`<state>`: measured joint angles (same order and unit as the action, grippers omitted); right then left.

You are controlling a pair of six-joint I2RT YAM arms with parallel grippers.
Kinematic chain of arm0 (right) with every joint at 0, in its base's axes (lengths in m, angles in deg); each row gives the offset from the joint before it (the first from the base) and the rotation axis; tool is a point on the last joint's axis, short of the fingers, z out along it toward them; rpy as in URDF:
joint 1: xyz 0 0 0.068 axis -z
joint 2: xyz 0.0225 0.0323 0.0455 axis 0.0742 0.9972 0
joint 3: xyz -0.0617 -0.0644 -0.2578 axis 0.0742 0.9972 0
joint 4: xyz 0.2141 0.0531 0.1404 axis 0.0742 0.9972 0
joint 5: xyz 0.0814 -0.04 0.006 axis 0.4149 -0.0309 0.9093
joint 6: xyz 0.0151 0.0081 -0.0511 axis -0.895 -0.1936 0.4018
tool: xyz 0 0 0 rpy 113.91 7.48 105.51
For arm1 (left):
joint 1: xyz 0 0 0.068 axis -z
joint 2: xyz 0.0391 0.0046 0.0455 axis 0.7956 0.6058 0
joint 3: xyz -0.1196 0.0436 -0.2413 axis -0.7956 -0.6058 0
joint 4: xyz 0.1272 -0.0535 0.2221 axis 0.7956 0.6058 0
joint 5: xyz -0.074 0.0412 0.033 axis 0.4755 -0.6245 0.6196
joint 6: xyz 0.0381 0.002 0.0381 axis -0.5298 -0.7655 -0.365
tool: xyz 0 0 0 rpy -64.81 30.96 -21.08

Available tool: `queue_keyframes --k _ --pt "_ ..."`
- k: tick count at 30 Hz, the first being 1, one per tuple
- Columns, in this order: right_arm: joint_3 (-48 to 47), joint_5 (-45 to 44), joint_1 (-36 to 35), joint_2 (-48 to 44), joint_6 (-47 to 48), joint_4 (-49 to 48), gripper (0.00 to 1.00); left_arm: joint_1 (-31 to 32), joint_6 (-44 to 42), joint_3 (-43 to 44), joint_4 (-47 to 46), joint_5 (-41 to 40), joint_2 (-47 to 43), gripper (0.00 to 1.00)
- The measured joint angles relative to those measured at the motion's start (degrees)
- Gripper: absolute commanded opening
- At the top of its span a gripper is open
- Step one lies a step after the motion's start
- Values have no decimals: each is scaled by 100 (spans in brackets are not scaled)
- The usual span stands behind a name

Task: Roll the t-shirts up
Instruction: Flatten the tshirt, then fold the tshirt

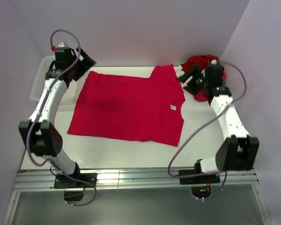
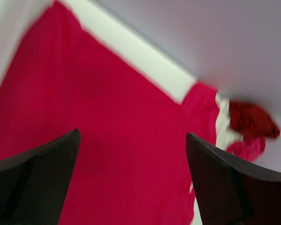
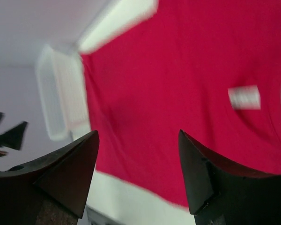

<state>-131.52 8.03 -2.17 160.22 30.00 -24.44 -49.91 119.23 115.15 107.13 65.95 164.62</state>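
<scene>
Clearly the crimson shirt [image 1: 129, 105] lies spread flat in the middle of the table [image 1: 112, 152], hem to the left, collar and white tag [image 1: 173, 107] to the right, with no fold or roll begun. A pile [image 1: 200, 61] of darker shirts sits in the far right corner, and a basket [image 1: 41, 82] stands at the far left. The left gripper [image 2: 132, 134] hovers above the far left edge of the shirt, jaws wide and empty. The right gripper [image 3: 138, 133] hangs over the far right, near the sleeve, jaws also apart and holding nothing. Judged from this, the laying-out looks done and the rolling is not yet started. The next move likely calls for both grippers to drop to one edge, pinch the cloth at two well-spaced spots, and turn it over evenly so the roll keeps straight.
</scene>
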Motion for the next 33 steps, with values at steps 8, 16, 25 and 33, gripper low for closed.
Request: queue_keyframes --k 8,16,25,33 --pt "2400 -319 -184 -1934 457 1810 53 1818 321 -2212 240 142 -1569 97" --pt "3707 -511 -326 -3609 385 2822 48 3355 960 -3357 317 151 -2061 95" --pt "4207 -485 -391 -3412 328 2769 50 3110 1274 -3713 623 -101 -2361 96" --pt "4266 -632 -455 -2835 81 2288 48 1279 1078 -4441 1145 -363 -3493 94"
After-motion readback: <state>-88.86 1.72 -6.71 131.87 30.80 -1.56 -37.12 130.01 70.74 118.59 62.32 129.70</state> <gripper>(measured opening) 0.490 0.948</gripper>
